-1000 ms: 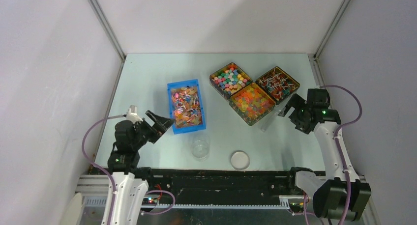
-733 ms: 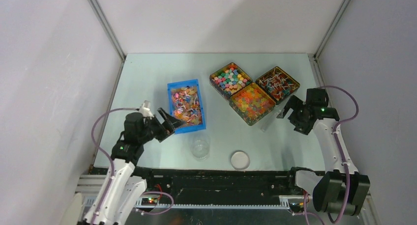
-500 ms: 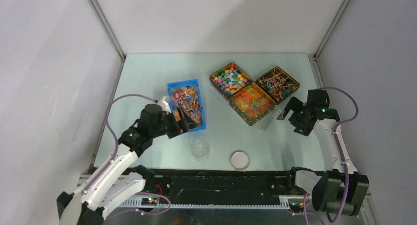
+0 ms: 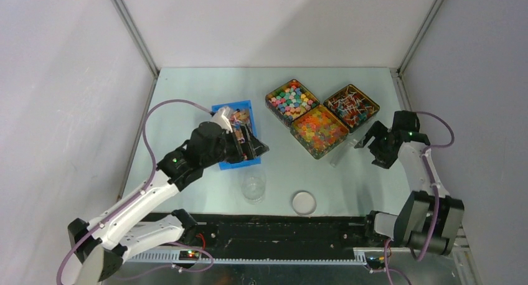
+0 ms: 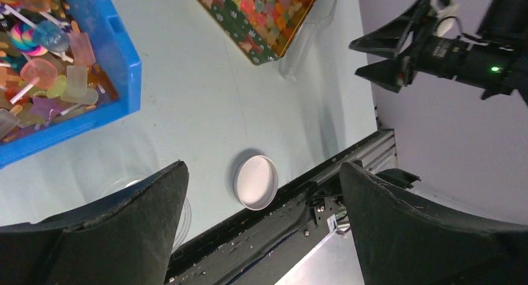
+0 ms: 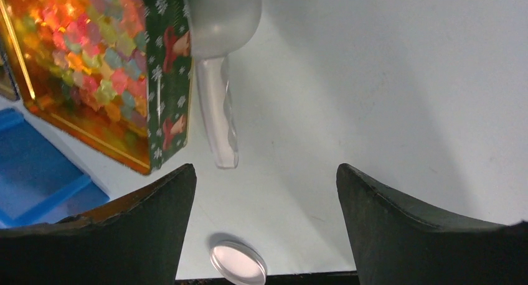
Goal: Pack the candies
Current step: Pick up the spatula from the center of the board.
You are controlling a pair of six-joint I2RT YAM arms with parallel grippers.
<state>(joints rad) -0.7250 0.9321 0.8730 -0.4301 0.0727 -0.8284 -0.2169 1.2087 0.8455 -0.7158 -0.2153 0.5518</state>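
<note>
Seen from above, the left claw hangs spread and empty over the 5 o'clock corner of the blue plastic tray of stick lollipops at the pale green table's 9 o'clock. The tiny orange, pink and red gummy candies lie unpacked in the gold-rimmed square tin at 2 o'clock. The right claw, also spread and holding nothing, waits at 3 o'clock beside the clear plastic scoop. The clear round jar stands at 6 o'clock, its white round lid at 5. The left wrist view shows the risk on that side. The lollipops lie at 10 o'clock of the fingers, so a descent here would likely gather the wrong sweets or catch the tray's wall, and a careless swing could topple the light jar nearby. In the right wrist view the scoop lies just beside the tin's wall at 12 o'clock, with the candies at 10. Its slick, thin handle may slide or tip under an off-centre pinch, and the candies look too small to pinch singly. Against the frame a second ago, the left arm, then folded back at 8 o'clock at the tray's left edge, now reaches out over it. The right arm has barely shifted, and jar, lid and tin sit where they were.
</note>
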